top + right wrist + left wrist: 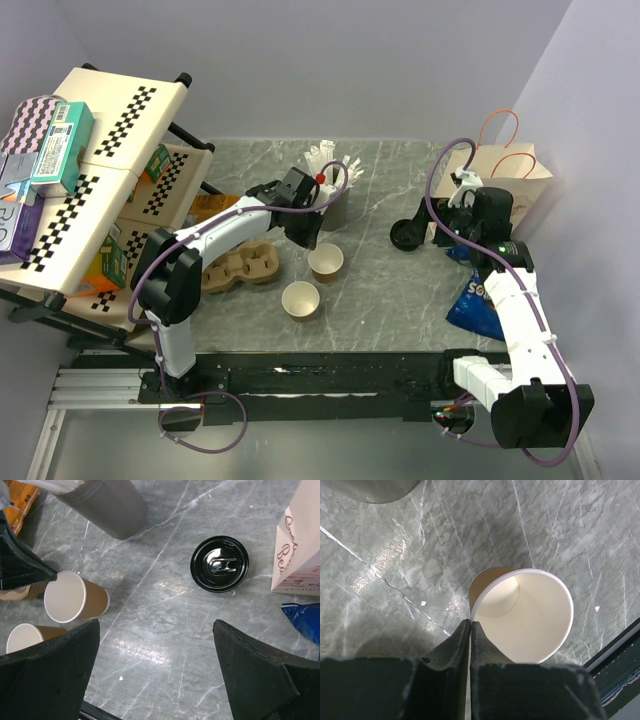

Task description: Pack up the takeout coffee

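Now left gripper (470, 625) pinches the rim of the far brown cup (530, 615); right gripper (155, 625) spread wide near black lid (219, 563), beside paper bag (300, 540).

On my grey table (390, 300) I saw a paper cup (326, 261), a second cup (301, 300), a black lid (407, 236), a pot of sticks (333, 212), a cardboard tray (245, 268), a paper bag (510, 172) and a blue bag (478, 305).

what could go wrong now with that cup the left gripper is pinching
1. The left gripper pinches the cup by one thin wall only, so the paper may crumple or slip when lifted.
2. The second cup stands close beside it; a swing could knock it over.
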Robot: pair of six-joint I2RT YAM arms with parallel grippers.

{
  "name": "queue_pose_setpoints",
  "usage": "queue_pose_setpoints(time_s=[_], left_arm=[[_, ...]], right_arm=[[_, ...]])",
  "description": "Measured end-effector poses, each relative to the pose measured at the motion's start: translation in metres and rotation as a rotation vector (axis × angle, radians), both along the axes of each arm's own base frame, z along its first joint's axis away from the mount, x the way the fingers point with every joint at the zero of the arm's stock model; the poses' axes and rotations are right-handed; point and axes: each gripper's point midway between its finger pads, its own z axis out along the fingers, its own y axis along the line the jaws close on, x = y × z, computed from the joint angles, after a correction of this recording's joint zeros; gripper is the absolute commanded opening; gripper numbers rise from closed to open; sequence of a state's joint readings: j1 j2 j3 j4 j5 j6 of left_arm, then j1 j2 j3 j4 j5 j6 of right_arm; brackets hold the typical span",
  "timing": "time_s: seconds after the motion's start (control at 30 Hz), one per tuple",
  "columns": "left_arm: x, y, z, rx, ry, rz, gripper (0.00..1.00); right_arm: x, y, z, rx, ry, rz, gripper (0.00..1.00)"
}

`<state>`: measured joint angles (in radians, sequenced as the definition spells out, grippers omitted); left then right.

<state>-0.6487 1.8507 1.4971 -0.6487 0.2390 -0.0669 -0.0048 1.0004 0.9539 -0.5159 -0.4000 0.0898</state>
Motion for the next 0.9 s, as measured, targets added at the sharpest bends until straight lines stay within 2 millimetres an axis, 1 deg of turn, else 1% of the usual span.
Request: queue_pose_setpoints(time_s=[0.1,0.27,0.37,0.47,0.57,0.67,0.73,0.83,0.9], left_arm=[[0.0,0.001,0.0,0.002,-0.001,-0.001,0.01],[0.005,0.007,-0.001,0.003,0.001,0.016,0.01],[0.011,0.017,-0.002,0.008,0.003,0.04,0.01],[0.022,0.034,0.005,0.01,-0.014,0.072,0.01],[0.035,0.054,0.018,0.001,-0.048,0.118,0.01],[0.051,0.079,0.032,-0.003,-0.086,0.178,0.01],[0.061,0.092,0.037,0.0,-0.105,0.208,0.01],[0.079,0.114,0.045,0.007,-0.132,0.257,0.01],[0.095,0.128,0.053,0.005,-0.156,0.293,0.01]], right_arm=[[0.001,-0.003,-0.001,0.002,0.002,-0.011,1.0],[0.0,-0.004,-0.003,0.003,0.005,-0.013,1.0],[0.0,-0.004,-0.003,0.003,0.005,-0.014,1.0],[0.0,-0.004,-0.003,0.004,0.005,-0.014,1.0],[0.0,-0.004,-0.003,0.004,0.004,-0.014,1.0],[0.0,-0.004,-0.003,0.007,0.005,-0.015,1.0],[0.0,-0.004,-0.003,0.008,0.006,-0.015,1.0],[0.001,-0.003,-0.005,0.009,0.012,-0.014,1.0],[0.001,-0.003,-0.006,0.01,0.018,-0.013,1.0]])
